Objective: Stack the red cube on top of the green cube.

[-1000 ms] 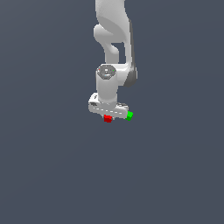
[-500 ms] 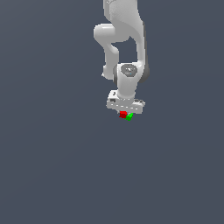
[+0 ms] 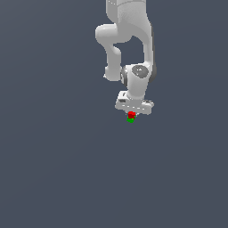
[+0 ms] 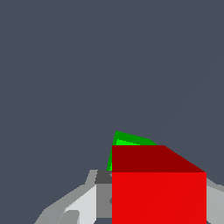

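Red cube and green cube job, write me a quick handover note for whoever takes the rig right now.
Gripper: shut on the red cube, directly above the green cube.
Cubes: in the exterior view red sits right over green; whether they touch cannot be told. In the wrist view the red cube fills the foreground, with the green cube peeking out behind it.
Done: red cube picked up and carried over the green cube.
Left: probably lower if needed, open the gripper, retreat upward, then check that red stays on green.
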Robot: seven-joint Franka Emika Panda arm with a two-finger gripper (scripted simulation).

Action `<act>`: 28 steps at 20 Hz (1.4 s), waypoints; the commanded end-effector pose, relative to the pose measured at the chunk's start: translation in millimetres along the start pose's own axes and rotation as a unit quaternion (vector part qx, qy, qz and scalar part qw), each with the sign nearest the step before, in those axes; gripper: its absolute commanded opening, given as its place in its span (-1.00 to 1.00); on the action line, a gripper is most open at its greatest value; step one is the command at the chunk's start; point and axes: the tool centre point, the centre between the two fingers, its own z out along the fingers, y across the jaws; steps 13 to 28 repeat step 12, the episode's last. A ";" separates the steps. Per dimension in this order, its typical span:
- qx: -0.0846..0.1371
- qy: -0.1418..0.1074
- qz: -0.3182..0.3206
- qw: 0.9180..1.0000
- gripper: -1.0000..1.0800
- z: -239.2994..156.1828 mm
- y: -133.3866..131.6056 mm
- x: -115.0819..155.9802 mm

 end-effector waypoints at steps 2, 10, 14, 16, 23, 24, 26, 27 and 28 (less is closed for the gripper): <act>0.000 0.000 0.001 1.000 -1.00 0.0 -1.2 0.3; 0.000 0.000 0.001 1.000 0.92 0.0 -1.2 0.3; 0.000 0.000 0.001 1.000 0.92 0.0 -1.2 0.3; 0.000 0.000 0.001 1.000 0.92 0.0 -1.2 0.3; 0.000 0.000 0.001 1.000 0.92 0.0 -1.2 0.3; 0.000 0.000 0.001 1.000 0.92 0.0 -1.2 0.3; 0.000 0.000 0.001 1.000 0.92 0.0 -1.2 0.3; 0.000 0.000 0.001 1.000 0.92 0.0 -1.2 0.3; 0.000 0.000 0.001 1.000 0.92 0.0 -1.2 0.3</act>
